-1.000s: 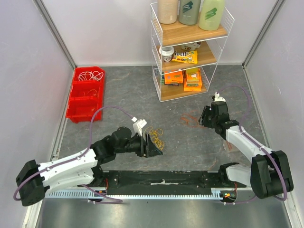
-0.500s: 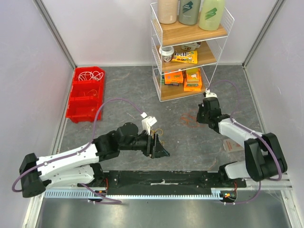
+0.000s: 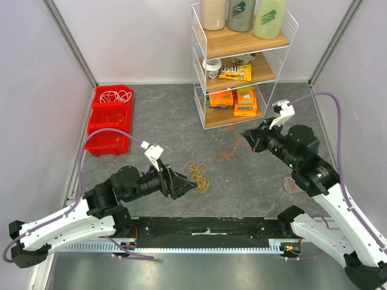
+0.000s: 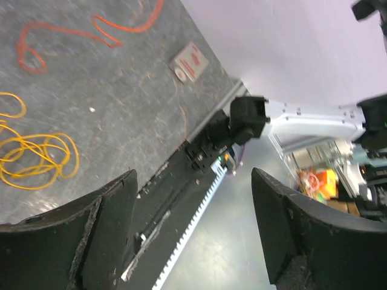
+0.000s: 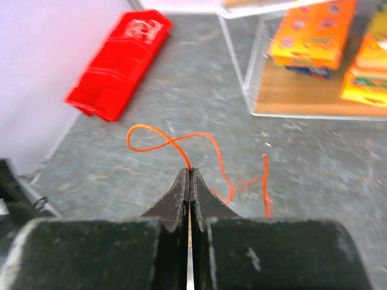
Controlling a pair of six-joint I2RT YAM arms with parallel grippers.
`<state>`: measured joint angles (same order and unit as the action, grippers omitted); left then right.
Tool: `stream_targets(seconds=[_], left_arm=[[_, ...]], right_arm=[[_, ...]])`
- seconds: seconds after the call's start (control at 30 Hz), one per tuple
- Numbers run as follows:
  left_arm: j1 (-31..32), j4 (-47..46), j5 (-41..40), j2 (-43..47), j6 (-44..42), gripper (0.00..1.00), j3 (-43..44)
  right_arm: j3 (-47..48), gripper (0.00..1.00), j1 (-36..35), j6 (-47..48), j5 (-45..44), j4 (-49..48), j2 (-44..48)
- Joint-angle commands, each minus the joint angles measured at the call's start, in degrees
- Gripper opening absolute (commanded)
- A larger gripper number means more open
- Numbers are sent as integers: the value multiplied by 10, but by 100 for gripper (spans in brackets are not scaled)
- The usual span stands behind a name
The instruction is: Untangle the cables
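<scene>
Right wrist, orange cable pinched at right claw tips, looping ahead

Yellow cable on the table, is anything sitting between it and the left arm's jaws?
Nothing visible. Only grey table shows between the left gripper, jaws open, and the yellow cable. The orange cable lies apart, farther right, pinched in the shut right gripper.

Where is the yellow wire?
In the top view the yellow wire lies loose on the table near the middle, just beside the open left gripper.
</scene>
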<state>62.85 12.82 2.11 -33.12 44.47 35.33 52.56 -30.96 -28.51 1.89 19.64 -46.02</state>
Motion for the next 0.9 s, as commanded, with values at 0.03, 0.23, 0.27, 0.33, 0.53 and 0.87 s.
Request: stream_targets(seconds=[0.03, 0.23, 0.27, 0.33, 0.53, 0.87], left_arm=[[1, -16, -109, 49, -45, 81, -10], [1, -13, -157, 58, -67, 80, -6], [1, -11, -157, 56, -69, 80, -3], [0, -10, -150, 50, -72, 78, -2], [1, -30, -100, -17, -81, 82, 2], [0, -232, 85, -159, -123, 89, -2]], right_arm=[[87, 0, -2, -34, 126, 23, 8], [182, 0, -2, -39, 159, 29, 20], [192, 0, -2, -41, 164, 28, 22], [207, 0, -2, -49, 180, 15, 23], [231, 0, -2, -72, 219, -26, 25], [258, 0, -1, -85, 247, -38, 23]])
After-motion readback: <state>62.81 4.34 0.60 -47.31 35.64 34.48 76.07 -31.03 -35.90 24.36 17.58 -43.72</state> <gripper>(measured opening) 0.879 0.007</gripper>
